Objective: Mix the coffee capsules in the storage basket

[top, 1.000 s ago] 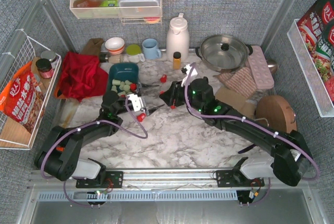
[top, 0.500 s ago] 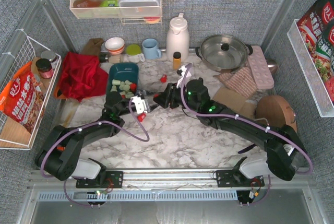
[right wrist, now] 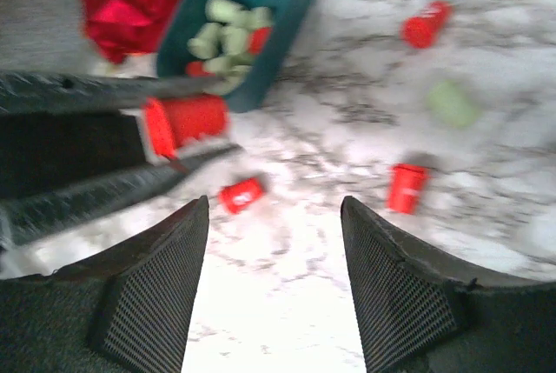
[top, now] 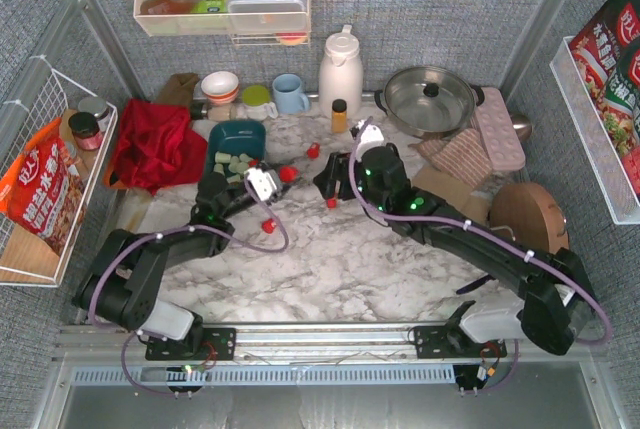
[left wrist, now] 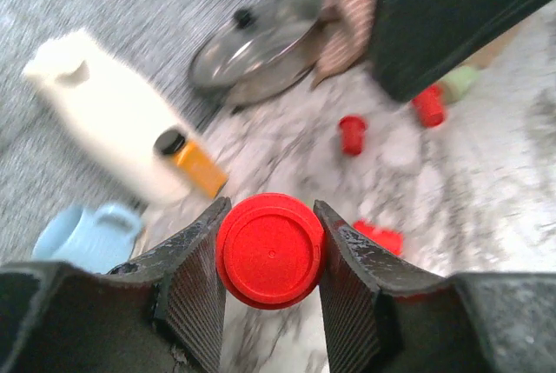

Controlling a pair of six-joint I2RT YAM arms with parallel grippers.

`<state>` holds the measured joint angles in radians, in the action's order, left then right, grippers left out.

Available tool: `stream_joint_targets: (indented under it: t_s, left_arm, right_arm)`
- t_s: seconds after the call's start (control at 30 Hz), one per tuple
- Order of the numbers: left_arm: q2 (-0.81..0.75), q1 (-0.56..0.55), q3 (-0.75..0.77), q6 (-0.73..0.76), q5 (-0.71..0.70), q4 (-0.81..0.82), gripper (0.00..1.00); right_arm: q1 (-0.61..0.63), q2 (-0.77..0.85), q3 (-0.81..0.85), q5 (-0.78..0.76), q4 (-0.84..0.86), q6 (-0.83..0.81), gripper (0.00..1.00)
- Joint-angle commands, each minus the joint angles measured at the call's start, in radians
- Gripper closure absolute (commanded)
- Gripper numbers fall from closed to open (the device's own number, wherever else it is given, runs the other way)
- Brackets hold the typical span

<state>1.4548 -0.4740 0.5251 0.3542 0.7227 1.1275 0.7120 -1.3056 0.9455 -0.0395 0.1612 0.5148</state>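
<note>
My left gripper (top: 283, 176) (left wrist: 269, 256) is shut on a red coffee capsule (top: 289, 173) (left wrist: 269, 249), held off the table just right of the storage basket (top: 240, 132) (right wrist: 291, 3). The dark teal basket holds mint green capsules (top: 236, 162) (right wrist: 228, 34) and two red ones. My right gripper (top: 326, 181) (right wrist: 274, 282) stands open and empty to the right of the left one. Loose red capsules (top: 268, 224) (right wrist: 241, 194) (right wrist: 405, 187) (left wrist: 352, 134) and a green capsule (right wrist: 452, 102) lie on the marble top.
Along the back stand a white jug (top: 340, 69), an amber bottle (top: 339, 114), a blue mug (top: 290, 92) and a lidded pan (top: 430, 99). A red cloth (top: 155, 144) lies left of the basket. A pink tray (top: 497, 127) is at the right.
The two grippers met over the table. My left gripper shut on a red capsule. My right jaws opened and drew back to the right.
</note>
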Motion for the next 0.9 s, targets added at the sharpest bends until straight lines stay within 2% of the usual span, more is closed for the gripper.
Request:
stream_joint_targets:
  t_s: [0.0, 0.13, 0.37, 0.47, 0.53, 0.63, 0.87]
  left_arm:
    - [0.059, 0.101, 0.018, -0.095, -0.149, 0.079, 0.70]
    - [0.132, 0.219, 0.064, -0.168, -0.239, 0.064, 0.69]
    - [0.211, 0.344, 0.117, -0.264, -0.351, -0.014, 0.59]
    - [0.246, 0.395, 0.144, -0.326, -0.341, -0.026, 0.50]
    - [0.261, 0.427, 0.161, -0.369, -0.303, -0.023, 0.40]
    - [0.276, 0.462, 0.182, -0.434, -0.269, -0.028, 0.03]
    - [0.255, 0.470, 0.192, -0.496, -0.216, -0.013, 0.01]
  right_arm:
    - [-0.006, -0.052, 0.091, -0.231, -0.261, -0.156, 0.33]
    - [-0.014, -0.212, 0.153, -0.244, -0.330, -0.228, 0.34]
    - [-0.022, -0.489, 0.302, -0.250, -0.353, -0.303, 0.36]
    - [-0.024, -0.575, 0.356, -0.258, -0.367, -0.324, 0.37]
    - [-0.024, -0.613, 0.378, -0.253, -0.361, -0.337, 0.37]
    - [-0.028, -0.657, 0.407, -0.250, -0.377, -0.337, 0.38]
    - [-0.050, -0.705, 0.406, -0.217, -0.365, -0.298, 0.43]
